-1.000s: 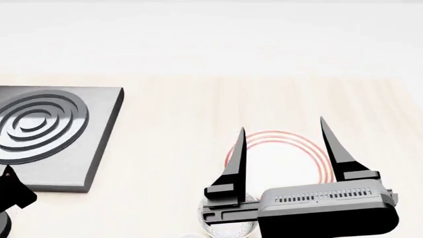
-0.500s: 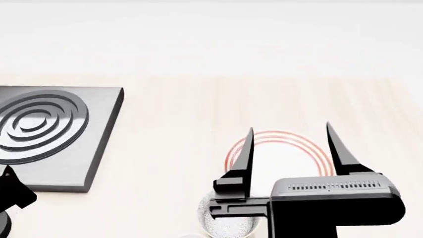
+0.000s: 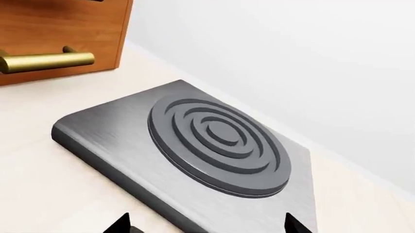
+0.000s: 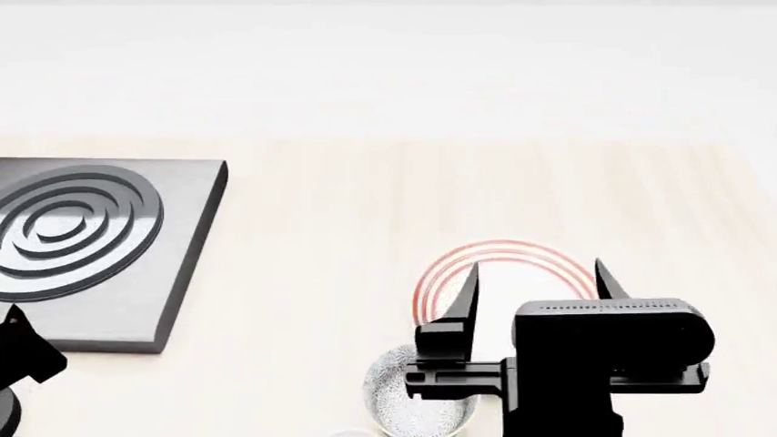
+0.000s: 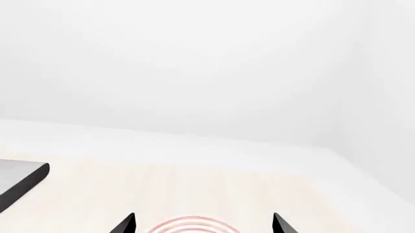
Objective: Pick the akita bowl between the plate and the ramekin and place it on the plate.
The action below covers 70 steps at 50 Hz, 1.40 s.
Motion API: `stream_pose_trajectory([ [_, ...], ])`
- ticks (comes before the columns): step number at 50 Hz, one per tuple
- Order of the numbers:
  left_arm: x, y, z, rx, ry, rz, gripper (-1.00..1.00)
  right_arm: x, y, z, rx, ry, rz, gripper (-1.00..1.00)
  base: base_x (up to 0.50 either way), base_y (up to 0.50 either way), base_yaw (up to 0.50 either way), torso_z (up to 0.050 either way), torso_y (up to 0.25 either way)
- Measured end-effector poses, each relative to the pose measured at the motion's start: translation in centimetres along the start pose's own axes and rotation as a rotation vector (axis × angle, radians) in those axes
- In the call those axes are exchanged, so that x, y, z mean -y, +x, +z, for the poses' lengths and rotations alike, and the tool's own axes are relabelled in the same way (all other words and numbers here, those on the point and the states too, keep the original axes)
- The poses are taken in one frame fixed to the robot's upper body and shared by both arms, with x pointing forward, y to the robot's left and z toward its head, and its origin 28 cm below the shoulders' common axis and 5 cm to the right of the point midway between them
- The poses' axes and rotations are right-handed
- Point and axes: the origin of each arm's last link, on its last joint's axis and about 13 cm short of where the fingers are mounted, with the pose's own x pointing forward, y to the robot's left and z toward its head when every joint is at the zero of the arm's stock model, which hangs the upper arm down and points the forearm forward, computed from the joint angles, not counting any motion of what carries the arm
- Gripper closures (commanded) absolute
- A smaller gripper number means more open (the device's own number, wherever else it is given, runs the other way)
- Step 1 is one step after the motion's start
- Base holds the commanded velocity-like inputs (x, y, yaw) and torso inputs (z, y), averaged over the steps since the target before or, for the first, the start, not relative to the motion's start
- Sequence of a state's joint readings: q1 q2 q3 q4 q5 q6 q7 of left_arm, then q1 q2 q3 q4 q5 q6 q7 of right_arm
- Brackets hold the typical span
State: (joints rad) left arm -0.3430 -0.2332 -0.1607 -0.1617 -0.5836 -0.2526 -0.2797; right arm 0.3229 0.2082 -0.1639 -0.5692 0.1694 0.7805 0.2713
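Note:
The plate [image 4: 504, 259], white with red rings, lies on the pale wooden counter right of centre. Its far rim also shows in the right wrist view [image 5: 191, 226]. The speckled akita bowl [image 4: 407, 405] stands just nearer me and left of the plate, partly behind my right arm. A white sliver at the frame's bottom edge beside it may be the ramekin [image 4: 349, 433]. My right gripper [image 4: 534, 266] hangs open over the plate's near half, with nothing between its fingers [image 5: 203, 222]. My left gripper [image 3: 207, 224] is open and empty over the grey hob's edge.
A grey hob slab with raised concentric rings [image 4: 85, 246] lies at the left and fills the left wrist view [image 3: 214, 145]. A wooden cabinet with a brass handle [image 3: 45, 60] stands beyond it. A white wall runs along the counter's far edge.
My right gripper has drawn back toward me and tipped downward, so its fingers show shorter over the plate. The bowl, the plate and the left arm have not moved.

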Motion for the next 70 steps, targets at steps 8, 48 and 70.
stream_pose_trajectory([
  [8, 0.0, 0.0, 0.0, -0.001, -0.002, 0.003, -1.0, 0.0, 0.6, -0.4, -0.048, 0.023, 0.021, -1.0, 0.0, 0.0, 0.0, 0.0, 0.0],
  [48, 0.0, 0.0, 0.1, -0.002, -0.005, 0.008, -1.0, -0.3, 3.4, -1.4, -0.397, 0.17, 0.115, -1.0, 0.0, 0.0, 0.0, 0.0, 0.0],
  [70, 0.0, 0.0, 0.0, -0.001, -0.004, 0.007, -1.0, -0.5, 4.7, -2.5, -0.528, 0.188, 0.16, -1.0, 0.0, 0.0, 0.0, 0.0, 0.0],
])
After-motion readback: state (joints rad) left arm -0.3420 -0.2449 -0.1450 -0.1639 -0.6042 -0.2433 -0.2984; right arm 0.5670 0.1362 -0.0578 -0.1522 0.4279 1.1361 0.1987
